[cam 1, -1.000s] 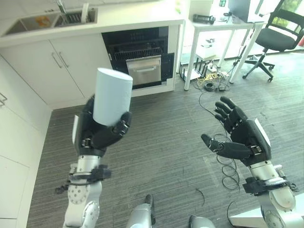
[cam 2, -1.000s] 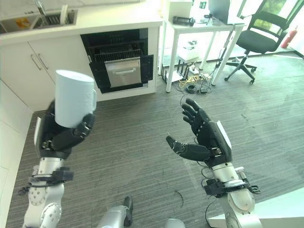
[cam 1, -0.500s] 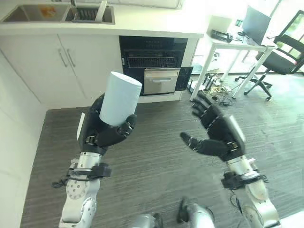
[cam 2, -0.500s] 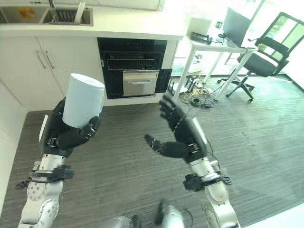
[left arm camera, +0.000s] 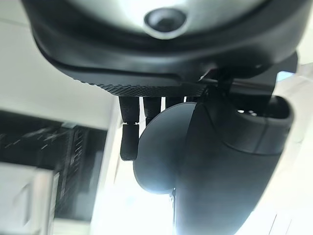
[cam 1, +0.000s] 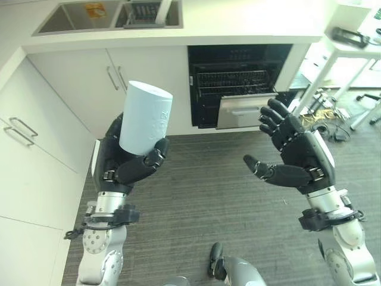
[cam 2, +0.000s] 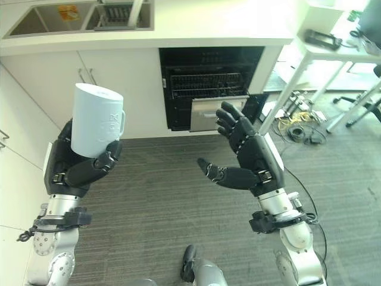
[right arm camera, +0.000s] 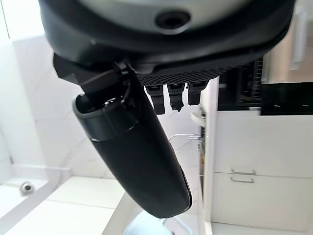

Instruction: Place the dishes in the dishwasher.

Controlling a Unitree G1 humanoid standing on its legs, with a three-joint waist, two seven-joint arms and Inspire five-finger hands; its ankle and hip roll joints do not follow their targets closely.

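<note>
The left robot hand [cam 1: 128, 161] is wrapping its fingers and thumb around a pale blue mug [cam 1: 144, 118], carrying it upside down with the flat base on top and the handle turned to the right, as the right eye view shows. Holding it low on the body this way is probably keeping the mug steady in the air and already turned mouth-down, the way it would sit on a rack. The right robot hand [cam 1: 296, 155] is hovering at the right with its fingers spread and straight and the thumb pointing left, holding nothing; it is likely being kept free to pull out a rack or steady the load.

Far ahead, the dishwasher [cam 1: 238, 83] is standing open under the white counter [cam 1: 250, 21], with a wire rack [cam 1: 232, 78] showing in the dark cavity and a steel-fronted panel [cam 1: 244, 110] sticking out at its foot. The mug is well apart from it, out over the grey wood-look floor [cam 1: 202, 202]. A sink [cam 1: 110, 15] is sitting in the counter at the far left, white cabinets [cam 1: 41, 137] are lining the left side, and a white desk [cam 1: 357, 50] is standing at the far right. Nothing is lying on the floor between the robot and the opening, though that projecting panel may be narrowing the approach.
</note>
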